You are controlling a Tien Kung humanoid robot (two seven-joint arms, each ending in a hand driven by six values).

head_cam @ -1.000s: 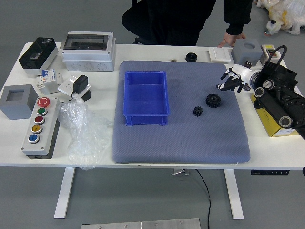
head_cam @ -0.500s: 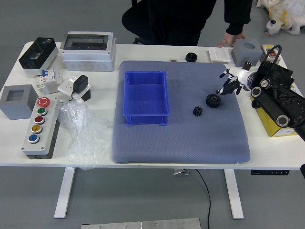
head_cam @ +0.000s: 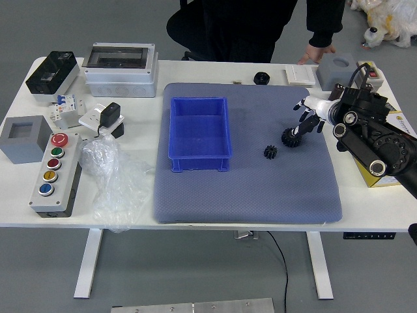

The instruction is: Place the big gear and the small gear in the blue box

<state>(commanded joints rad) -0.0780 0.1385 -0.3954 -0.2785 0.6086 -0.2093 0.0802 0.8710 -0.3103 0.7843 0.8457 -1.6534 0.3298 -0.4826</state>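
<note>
My right hand (head_cam: 301,120) reaches in from the right with its fingers spread, over the upper right edge of the big black gear (head_cam: 290,137). Nothing is held in it, and whether a fingertip touches the gear cannot be told. The small black gear (head_cam: 270,152) lies on the grey mat, left of and slightly nearer than the big one. Farther left on the mat stands the blue box (head_cam: 200,128), its inside bare. The left arm is out of view.
At the far side a person's hand (head_cam: 317,53) rests on the table edge near a white block (head_cam: 300,75). A black round part (head_cam: 261,78) sits behind the mat. A yellow box (head_cam: 378,171) lies under my right forearm. A button panel (head_cam: 57,171) and plastic bag (head_cam: 117,182) lie left.
My right hand has moved left and slightly nearer, from beyond the big gear's upper right to over its edge. The gears, box and person's hand have stayed put.
</note>
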